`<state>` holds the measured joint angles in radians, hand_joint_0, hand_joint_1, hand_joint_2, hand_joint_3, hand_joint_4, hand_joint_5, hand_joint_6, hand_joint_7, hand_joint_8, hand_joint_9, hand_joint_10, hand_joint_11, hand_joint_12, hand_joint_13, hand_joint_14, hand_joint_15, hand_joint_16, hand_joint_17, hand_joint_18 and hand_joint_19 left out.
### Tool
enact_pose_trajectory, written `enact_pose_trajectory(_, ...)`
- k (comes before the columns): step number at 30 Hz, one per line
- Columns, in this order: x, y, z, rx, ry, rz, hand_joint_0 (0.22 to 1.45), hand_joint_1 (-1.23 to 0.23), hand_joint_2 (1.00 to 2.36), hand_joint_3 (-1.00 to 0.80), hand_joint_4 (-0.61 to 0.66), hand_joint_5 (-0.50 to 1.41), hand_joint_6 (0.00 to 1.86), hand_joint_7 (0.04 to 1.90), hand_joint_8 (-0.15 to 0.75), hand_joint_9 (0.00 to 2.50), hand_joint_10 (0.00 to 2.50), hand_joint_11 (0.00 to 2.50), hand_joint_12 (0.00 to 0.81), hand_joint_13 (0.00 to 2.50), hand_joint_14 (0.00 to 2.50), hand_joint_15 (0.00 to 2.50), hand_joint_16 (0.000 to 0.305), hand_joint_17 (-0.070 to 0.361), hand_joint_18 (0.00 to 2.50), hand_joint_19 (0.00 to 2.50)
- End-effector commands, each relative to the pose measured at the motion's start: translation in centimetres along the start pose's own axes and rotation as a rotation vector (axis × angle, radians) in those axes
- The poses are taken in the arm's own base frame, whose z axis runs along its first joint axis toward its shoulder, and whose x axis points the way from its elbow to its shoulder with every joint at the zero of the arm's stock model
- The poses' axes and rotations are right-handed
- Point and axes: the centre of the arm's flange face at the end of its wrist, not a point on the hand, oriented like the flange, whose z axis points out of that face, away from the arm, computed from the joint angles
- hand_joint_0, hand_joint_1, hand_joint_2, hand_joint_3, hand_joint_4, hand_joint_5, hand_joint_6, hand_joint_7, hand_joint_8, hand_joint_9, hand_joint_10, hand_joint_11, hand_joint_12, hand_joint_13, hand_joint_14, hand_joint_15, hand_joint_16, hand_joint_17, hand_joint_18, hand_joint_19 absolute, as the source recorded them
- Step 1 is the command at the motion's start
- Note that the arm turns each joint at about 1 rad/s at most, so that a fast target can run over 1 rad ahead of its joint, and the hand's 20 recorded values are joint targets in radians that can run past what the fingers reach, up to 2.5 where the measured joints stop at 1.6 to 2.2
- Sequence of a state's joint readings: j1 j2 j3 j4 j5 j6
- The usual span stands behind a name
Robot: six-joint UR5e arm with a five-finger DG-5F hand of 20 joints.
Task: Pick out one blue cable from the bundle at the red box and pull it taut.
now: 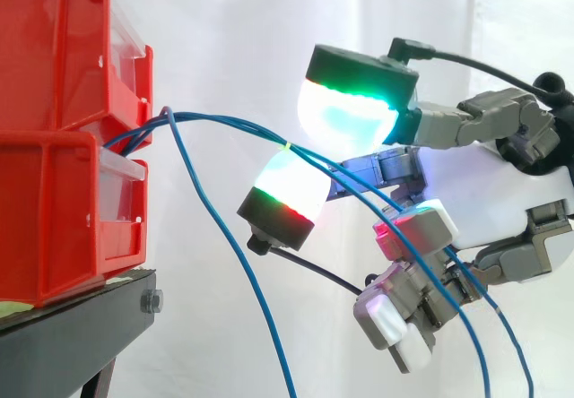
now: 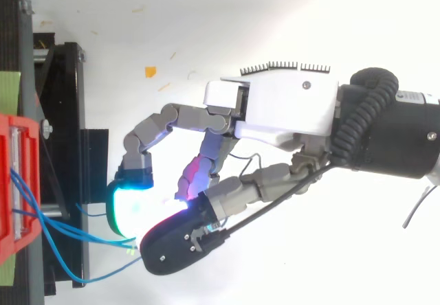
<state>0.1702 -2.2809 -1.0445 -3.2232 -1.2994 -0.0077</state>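
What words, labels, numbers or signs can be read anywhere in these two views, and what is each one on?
None can be read. The red bins have plain sides, and the clear strips on their fronts show no print. The hand and the black stand carry no legible marking either.
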Motion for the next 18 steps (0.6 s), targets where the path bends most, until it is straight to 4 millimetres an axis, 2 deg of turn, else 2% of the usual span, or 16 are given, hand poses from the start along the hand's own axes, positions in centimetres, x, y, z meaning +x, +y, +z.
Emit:
enact_pose_trajectory(1, -0.01, -0.01, 0.01, 0.000, -0.002, 0.000, 0.47, -0.59, 1.00, -0.50, -0.07, -0.04, 0.82, 1.00, 0.267, 1.36, 0.03, 0.78, 0.393, 0.98, 0.02, 0.62, 0.056, 0.126, 0.77, 0.62)
enact_pose_trajectory(4, -0.01, -0.09, 0.00, 0.001, -0.002, 0.000, 0.44, -0.61, 1.00, -0.50, -0.05, -0.04, 0.81, 1.00, 0.282, 1.37, 0.03, 0.78, 0.405, 0.99, 0.02, 0.61, 0.059, 0.133, 0.80, 0.61)
enact_pose_trajectory(9, -0.01, -0.09, 0.00, 0.001, -0.002, 0.000, 0.43, -0.74, 1.00, -0.50, -0.04, -0.04, 0.81, 1.01, 0.279, 1.37, 0.03, 0.79, 0.397, 0.99, 0.02, 0.61, 0.058, 0.131, 0.81, 0.60)
enact_pose_trajectory(13, 0.02, -0.10, -0.02, 0.003, 0.002, -0.001, 0.50, -0.83, 1.00, -0.50, -0.05, -0.06, 0.84, 1.02, 0.256, 1.37, 0.03, 0.83, 0.369, 0.98, 0.03, 0.63, 0.052, 0.117, 0.78, 0.61)
enact_pose_trajectory(17, 0.02, -0.16, -0.01, 0.003, 0.002, -0.001, 0.55, -0.85, 1.00, -0.50, -0.05, -0.06, 0.85, 1.03, 0.239, 1.36, 0.04, 0.87, 0.355, 0.98, 0.02, 0.64, 0.049, 0.110, 0.77, 0.63)
enact_pose_trajectory(18, 0.00, 0.00, -0.07, 0.001, 0.001, 0.000, 0.59, -0.84, 1.00, -0.50, -0.06, -0.07, 0.85, 1.05, 0.229, 1.37, 0.04, 0.87, 0.346, 0.98, 0.03, 0.64, 0.047, 0.107, 0.76, 0.63)
